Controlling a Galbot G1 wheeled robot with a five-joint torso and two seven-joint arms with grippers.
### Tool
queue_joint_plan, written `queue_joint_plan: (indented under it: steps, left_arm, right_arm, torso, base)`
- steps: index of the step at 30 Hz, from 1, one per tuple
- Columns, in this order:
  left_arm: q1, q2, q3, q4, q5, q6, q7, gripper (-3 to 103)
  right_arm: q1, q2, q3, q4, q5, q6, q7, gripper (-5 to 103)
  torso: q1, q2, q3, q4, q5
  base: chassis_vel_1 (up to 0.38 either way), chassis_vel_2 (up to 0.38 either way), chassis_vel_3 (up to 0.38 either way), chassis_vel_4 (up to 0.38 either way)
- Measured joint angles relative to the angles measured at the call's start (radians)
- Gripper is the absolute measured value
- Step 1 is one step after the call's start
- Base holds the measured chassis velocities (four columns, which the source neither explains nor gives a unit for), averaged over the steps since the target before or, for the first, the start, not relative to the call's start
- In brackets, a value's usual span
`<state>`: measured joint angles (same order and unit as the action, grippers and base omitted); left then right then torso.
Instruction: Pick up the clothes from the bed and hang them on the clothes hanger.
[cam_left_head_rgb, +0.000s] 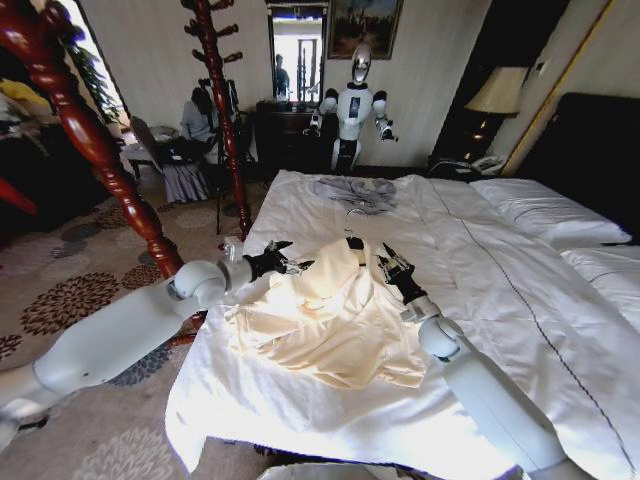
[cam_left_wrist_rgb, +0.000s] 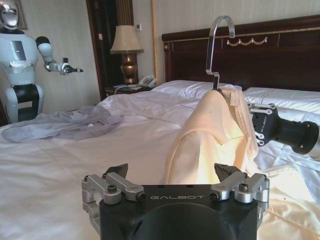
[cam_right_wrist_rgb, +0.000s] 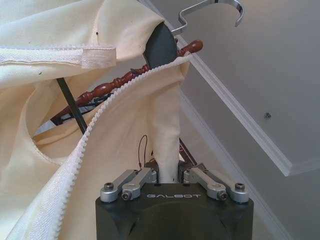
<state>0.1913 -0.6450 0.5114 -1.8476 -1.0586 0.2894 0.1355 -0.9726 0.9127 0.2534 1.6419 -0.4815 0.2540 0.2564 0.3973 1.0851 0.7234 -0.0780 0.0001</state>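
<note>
Pale cream-yellow soft fabric shirt (cam_left_head_rgb: 335, 318) lies near the foot of the wide white-sheeted bed (cam_left_head_rgb: 500, 290), towards the robot's left edge, upper part lifted into a peak, lower part spread on the sheet. Slim black shoulder-shaped hanger w/ silver wire hook (cam_left_head_rgb: 354, 240) is inside the shirt's neck; hook stands up above the collar in left wrist view (cam_left_wrist_rgb: 216, 45), and black shoulder shows through the neck opening in right wrist view (cam_right_wrist_rgb: 161, 47). Right hand (cam_left_head_rgb: 390, 265) sits at the shirt's collar edge on the robot's right; right wrist view shows its fingers (cam_right_wrist_rgb: 135, 181) closed narrow on a fold of the cream fabric (cam_right_wrist_rgb: 167, 150), cloth running up from between them. Left wrist view has that same hand (cam_left_wrist_rgb: 257, 131) pressed against the shirt's zip-side edge. Left hand (cam_left_head_rgb: 285, 262) is just beside the shirt's other shoulder; in left wrist view its jaws stand wide, dark fingertips (cam_left_wrist_rgb: 116, 171) apart, shirt peak (cam_left_wrist_rgb: 215, 135) ahead of them, not gripped. Small grey-blue garment (cam_left_head_rgb: 355, 192) lies crumpled further up the bed, well apart from the shirt. White pillows (cam_left_head_rgb: 545, 210) at head end by the dark headboard (cam_left_wrist_rgb: 240, 55). Turned dark-red wooden post (cam_left_head_rgb: 85, 140) stands beside the bed on robot's left.
</note>
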Motion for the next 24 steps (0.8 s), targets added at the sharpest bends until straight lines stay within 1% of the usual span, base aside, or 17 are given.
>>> queue_joint_plan:
  steps: [3, 4, 5, 8, 9, 11, 12, 14, 15, 18, 20, 22, 24]
  left_arm:
    - [-0.016, -0.014, 0.027, 0.020, 0.021, -0.001, 0.009, 96]
    - [-0.023, -0.020, 0.035, 0.028, 0.026, -0.001, 0.014, 92]
    - [-0.033, -0.028, 0.043, 0.039, 0.027, -0.002, 0.020, 92]
    - [-0.063, -0.036, 0.069, 0.055, 0.009, -0.003, 0.036, 77]
    - [-0.063, -0.036, 0.069, 0.055, 0.009, -0.003, 0.036, 77]
    - [-0.074, -0.036, 0.085, 0.061, -0.016, 0.000, 0.044, 66]
    - [-0.077, -0.036, 0.091, 0.064, -0.026, 0.002, 0.049, 66]
    - [-0.083, -0.034, 0.106, 0.067, -0.031, 0.004, 0.058, 55]
    - [-0.083, -0.034, 0.106, 0.067, -0.031, 0.004, 0.058, 55]
    - [-0.089, -0.035, 0.126, 0.067, -0.022, 0.004, 0.065, 39]
    - [-0.088, -0.038, 0.127, 0.067, -0.020, 0.004, 0.063, 39]
    - [-0.080, -0.048, 0.129, 0.073, -0.011, 0.001, 0.063, 29]
    - [-0.071, -0.056, 0.127, 0.080, -0.007, -0.005, 0.062, 25]
  right_arm:
    - [-0.002, -0.001, 0.002, 0.000, -0.004, 0.006, -0.001, 18]
    - [-0.003, -0.002, 0.003, 0.000, -0.009, 0.009, -0.001, 18]
    - [-0.004, -0.004, 0.006, 0.000, -0.019, 0.018, -0.002, 18]
    - [-0.004, -0.015, 0.013, -0.002, -0.033, 0.037, -0.005, 18]
    - [-0.004, -0.015, 0.013, -0.002, -0.033, 0.037, -0.005, 18]
    - [0.000, -0.021, 0.015, -0.002, -0.036, 0.044, -0.006, 18]
    - [0.002, -0.023, 0.015, -0.001, -0.036, 0.045, -0.007, 18]
    - [0.004, -0.026, 0.013, 0.002, -0.037, 0.046, -0.007, 18]
    - [0.004, -0.026, 0.013, 0.002, -0.037, 0.046, -0.007, 18]
    - [0.003, -0.031, 0.008, 0.006, -0.045, 0.054, -0.008, 18]
    - [0.002, -0.031, 0.008, 0.007, -0.046, 0.058, -0.009, 18]
    - [0.002, -0.031, 0.008, 0.008, -0.050, 0.062, -0.012, 18]
    - [0.002, -0.029, 0.008, 0.010, -0.056, 0.064, -0.013, 18]
  torso:
    - [0.000, 0.000, 0.000, 0.0000, 0.0000]
    - [0.000, 0.000, 0.000, 0.0000, -0.0001]
    - [0.000, 0.000, 0.000, 0.0000, 0.0000]
    - [0.000, 0.000, 0.000, 0.0000, 0.0001]
    - [0.000, 0.000, 0.000, 0.0000, 0.0001]
    - [0.000, 0.000, 0.000, 0.0000, 0.0001]
    - [0.000, 0.000, 0.000, 0.0001, 0.0000]
    - [0.000, 0.000, 0.000, 0.0002, -0.0001]
    - [0.000, 0.000, 0.000, 0.0002, -0.0001]
    - [0.000, 0.000, 0.000, 0.0002, 0.0000]
    - [0.000, 0.000, 0.000, 0.0002, 0.0000]
    - [0.000, 0.000, 0.000, 0.0001, 0.0000]
    - [0.000, 0.000, 0.000, 0.0000, 0.0000]
  base:
    - [0.000, 0.000, 0.000, 0.000]
    - [0.000, 0.000, 0.000, 0.000]
    - [0.000, 0.000, 0.000, 0.000]
    - [0.000, 0.000, 0.000, 0.000]
    - [0.000, 0.000, 0.000, 0.000]
    - [0.000, 0.000, 0.000, 0.000]
    - [0.000, 0.000, 0.000, 0.000]
    - [0.000, 0.000, 0.000, 0.000]
    - [0.000, 0.000, 0.000, 0.000]
    - [0.000, 0.000, 0.000, 0.000]
    - [0.000, 0.000, 0.000, 0.000]
    - [0.000, 0.000, 0.000, 0.000]
    - [0.000, 0.000, 0.000, 0.000]
